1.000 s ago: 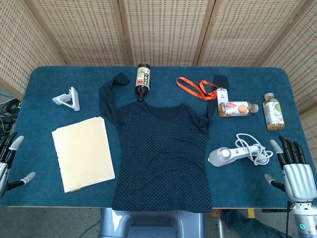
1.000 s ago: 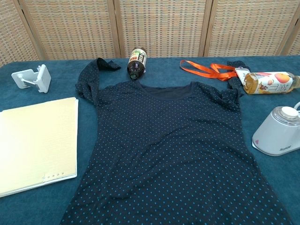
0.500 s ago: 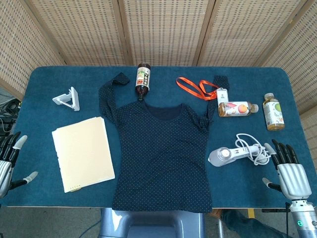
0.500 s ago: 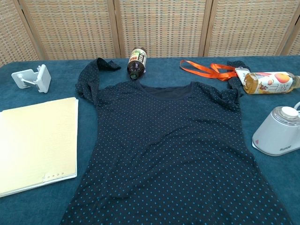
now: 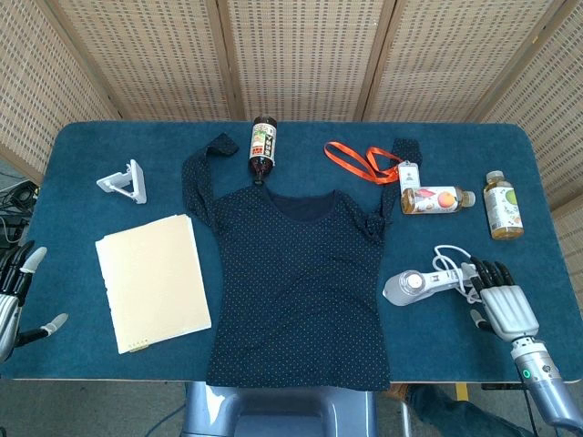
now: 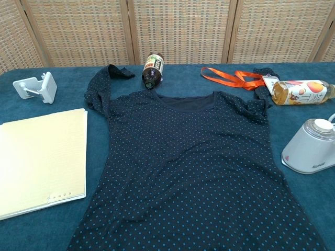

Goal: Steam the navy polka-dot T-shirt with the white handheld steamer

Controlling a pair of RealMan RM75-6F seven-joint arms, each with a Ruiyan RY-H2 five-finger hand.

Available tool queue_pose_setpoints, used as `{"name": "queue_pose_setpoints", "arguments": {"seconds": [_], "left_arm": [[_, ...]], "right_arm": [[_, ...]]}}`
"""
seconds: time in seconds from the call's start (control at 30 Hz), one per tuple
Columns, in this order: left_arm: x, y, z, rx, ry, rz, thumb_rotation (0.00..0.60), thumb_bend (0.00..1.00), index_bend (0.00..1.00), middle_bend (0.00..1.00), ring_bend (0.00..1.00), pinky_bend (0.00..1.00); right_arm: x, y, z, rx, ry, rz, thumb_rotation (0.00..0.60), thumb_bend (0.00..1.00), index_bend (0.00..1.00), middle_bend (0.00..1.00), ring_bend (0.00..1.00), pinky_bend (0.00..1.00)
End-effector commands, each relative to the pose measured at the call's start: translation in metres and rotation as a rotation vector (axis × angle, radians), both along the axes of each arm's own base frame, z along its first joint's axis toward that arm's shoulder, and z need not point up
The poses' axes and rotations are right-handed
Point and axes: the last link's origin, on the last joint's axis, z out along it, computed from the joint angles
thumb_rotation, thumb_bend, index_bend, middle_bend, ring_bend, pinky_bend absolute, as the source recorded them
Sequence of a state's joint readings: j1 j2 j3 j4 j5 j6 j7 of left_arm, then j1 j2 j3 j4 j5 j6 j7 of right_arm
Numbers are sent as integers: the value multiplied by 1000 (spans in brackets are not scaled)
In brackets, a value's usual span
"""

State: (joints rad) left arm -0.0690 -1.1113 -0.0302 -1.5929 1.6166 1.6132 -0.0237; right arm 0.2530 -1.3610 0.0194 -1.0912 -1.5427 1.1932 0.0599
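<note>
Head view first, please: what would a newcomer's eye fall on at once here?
The navy polka-dot T-shirt spread flat across the middle of the blue table dominates. To its right lies the white handheld steamer with its coiled cord, the right hand just beside its handle. The bright orange lanyard at the far edge also stands out.

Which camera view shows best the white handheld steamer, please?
The head view. There the whole white handheld steamer lies on the table beside the shirt's right edge, with its coiled cord and the right robot hand close to its handle end. The chest view shows only the steamer's head at the right edge; the handle is cut off.
</note>
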Motion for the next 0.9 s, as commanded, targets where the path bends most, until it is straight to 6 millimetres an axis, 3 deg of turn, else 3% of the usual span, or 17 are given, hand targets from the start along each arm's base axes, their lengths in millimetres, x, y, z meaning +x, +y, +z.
{"name": "queue_pose_setpoints", "arguments": {"seconds": [0.03,0.9], "left_arm": [[0,-1,2,4,-4,-1,600,0,0,0,0,0],[-2,3,1,8,3,13,600,0,0,0,0,0]], "right_arm": [[-1,-8,-5,0,12,7,600,513,0,0,0,0],[27,-48,-38,43,77,116,600,511,0,0,0,0]]}}
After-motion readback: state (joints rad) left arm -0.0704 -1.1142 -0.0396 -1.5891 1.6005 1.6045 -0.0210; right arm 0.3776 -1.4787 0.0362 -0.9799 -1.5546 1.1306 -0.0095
